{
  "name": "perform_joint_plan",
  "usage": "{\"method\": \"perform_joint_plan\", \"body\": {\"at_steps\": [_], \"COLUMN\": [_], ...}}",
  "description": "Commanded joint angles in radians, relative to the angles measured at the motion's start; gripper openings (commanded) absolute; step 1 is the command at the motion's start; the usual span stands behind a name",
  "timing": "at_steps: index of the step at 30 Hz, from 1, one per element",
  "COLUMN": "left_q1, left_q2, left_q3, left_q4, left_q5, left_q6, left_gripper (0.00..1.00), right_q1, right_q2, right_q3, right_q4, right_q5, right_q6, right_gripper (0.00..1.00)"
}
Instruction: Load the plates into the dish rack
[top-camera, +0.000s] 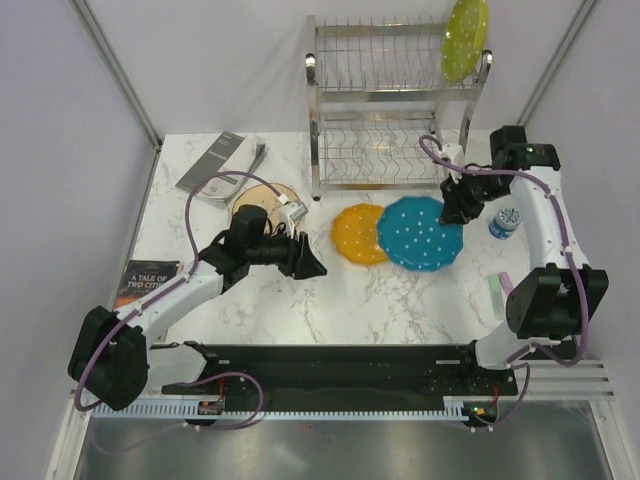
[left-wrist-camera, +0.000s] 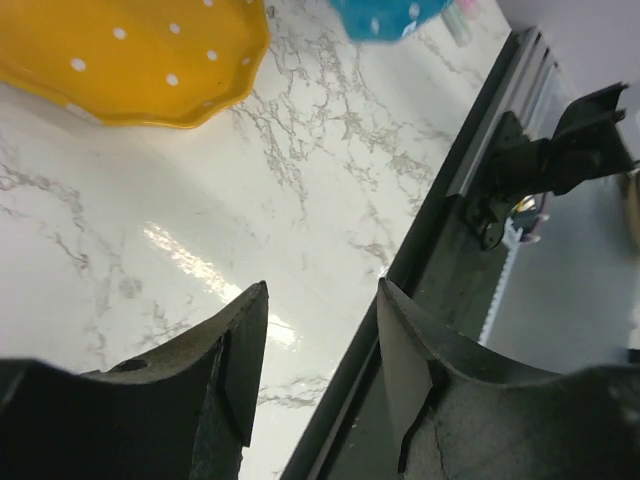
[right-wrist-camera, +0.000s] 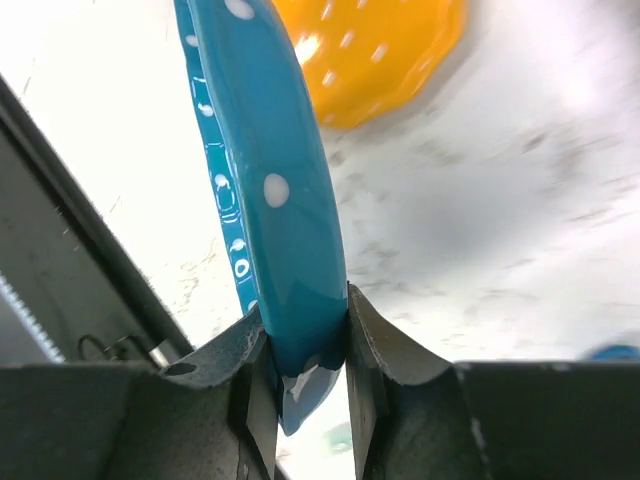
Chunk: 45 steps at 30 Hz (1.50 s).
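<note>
The steel wire dish rack (top-camera: 395, 110) stands at the back with the lime green plate (top-camera: 465, 38) upright in its top tier at the right. The teal blue plate (top-camera: 420, 233) is lifted well above the table, overlapping the orange plate (top-camera: 358, 233). My right gripper (top-camera: 458, 207) is shut on the teal plate's rim (right-wrist-camera: 300, 330). The tan floral plate (top-camera: 270, 197) lies behind my left arm, partly hidden. My left gripper (top-camera: 308, 262) is open and empty, left of the orange plate (left-wrist-camera: 130, 60).
A grey book (top-camera: 220, 160) lies at the back left and a dark paperback (top-camera: 148, 280) at the left edge. A small blue-and-white bottle (top-camera: 505, 222) stands right of the teal plate. A black rail (top-camera: 330, 365) runs along the near edge.
</note>
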<state>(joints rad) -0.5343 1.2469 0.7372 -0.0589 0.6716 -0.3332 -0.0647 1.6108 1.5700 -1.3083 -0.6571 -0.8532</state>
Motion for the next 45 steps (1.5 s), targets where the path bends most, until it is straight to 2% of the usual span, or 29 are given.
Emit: {"method": "perform_joint_plan", "body": {"at_steps": [1, 6, 7, 8, 9, 11, 12, 13, 15, 16, 18, 20, 24, 26, 27, 28, 29, 30, 37, 41, 45], "left_q1": [0.008, 0.02, 0.022, 0.022, 0.022, 0.022, 0.022, 0.022, 0.023, 0.025, 0.027, 0.033, 0.045, 0.051, 0.056, 0.059, 0.062, 0.068, 0.083, 0.085, 0.085], "left_q2": [-0.034, -0.021, -0.012, -0.006, 0.0, 0.017, 0.022, 0.023, 0.019, 0.016, 0.008, 0.002, -0.009, -0.012, -0.014, -0.014, -0.015, -0.015, -0.015, -0.012, 0.002], "left_q3": [-0.025, -0.015, -0.015, -0.013, -0.012, -0.009, -0.004, -0.001, 0.004, 0.005, 0.005, 0.001, -0.028, -0.036, -0.041, -0.042, -0.045, -0.048, -0.075, -0.07, -0.067], "left_q4": [-0.067, -0.041, -0.032, -0.022, -0.006, 0.005, 0.01, 0.014, 0.016, 0.016, 0.018, 0.025, 0.054, 0.051, 0.079, 0.079, 0.08, 0.08, 0.1, 0.102, 0.119], "left_q5": [-0.072, -0.093, -0.095, -0.093, -0.09, -0.081, -0.079, -0.084, -0.087, -0.09, -0.095, -0.095, -0.093, -0.089, -0.089, -0.084, -0.084, -0.084, -0.081, -0.052, -0.038], "left_q6": [0.281, 0.287, 0.284, 0.281, 0.272, 0.267, 0.263, 0.261, 0.264, 0.264, 0.264, 0.26, 0.234, 0.226, 0.22, 0.218, 0.218, 0.217, 0.197, 0.163, 0.143], "left_gripper": [0.55, 0.54, 0.54, 0.54, 0.54, 0.54, 0.54, 0.54, 0.54, 0.54, 0.54, 0.54, 0.54, 0.54, 0.54, 0.54, 0.54, 0.54, 0.54, 0.54, 0.54], "right_q1": [0.0, 0.0, 0.0, 0.0, 0.0, 0.0, -0.001, 0.0, 0.0, -0.001, 0.0, -0.001, 0.003, 0.034, 0.057, 0.128, 0.161, 0.186, 0.279, 0.301, 0.344], "right_q2": [-0.084, 0.027, 0.056, 0.084, 0.102, 0.057, -0.022, -0.061, -0.119, -0.124, -0.092, -0.054, 0.036, 0.064, 0.07, 0.067, 0.063, 0.055, 0.127, 0.15, 0.181], "right_q3": [0.246, 0.713, 0.899, 0.982, 1.039, 0.986, 0.916, 0.774, 0.663, 0.654, 0.697, 0.743, 0.838, 0.872, 0.868, 0.851, 0.829, 0.787, 0.832, 0.84, 0.843], "right_q4": [-0.154, -0.146, -0.132, -0.108, -0.006, 0.174, 0.407, 0.528, 0.805, 0.869, 0.978, 1.024, 1.132, 1.132, 1.139, 1.159, 1.184, 1.234, 1.285, 1.294, 1.336], "right_q5": [-0.154, -0.2, -0.199, -0.197, -0.196, -0.193, -0.187, -0.143, -0.069, 0.035, 0.147, 0.268, 0.428, 0.496, 0.634, 0.707, 0.775, 0.851, 1.048, 1.073, 1.136], "right_q6": [0.041, 0.253, 0.297, 0.4, 0.449, 0.558, 0.676, 0.748, 0.921, 0.965, 1.048, 1.085, 1.114, 1.056, 1.018, 0.978, 0.888, 0.867, 0.769, 0.741, 0.62], "right_gripper": [0.0, 0.0, 0.0, 0.0, 0.0, 0.0, 0.0, 0.0, 0.0, 0.0, 0.0, 0.0, 0.0, 0.0, 0.0, 0.0, 0.0, 0.0, 0.0, 0.0, 0.0]}}
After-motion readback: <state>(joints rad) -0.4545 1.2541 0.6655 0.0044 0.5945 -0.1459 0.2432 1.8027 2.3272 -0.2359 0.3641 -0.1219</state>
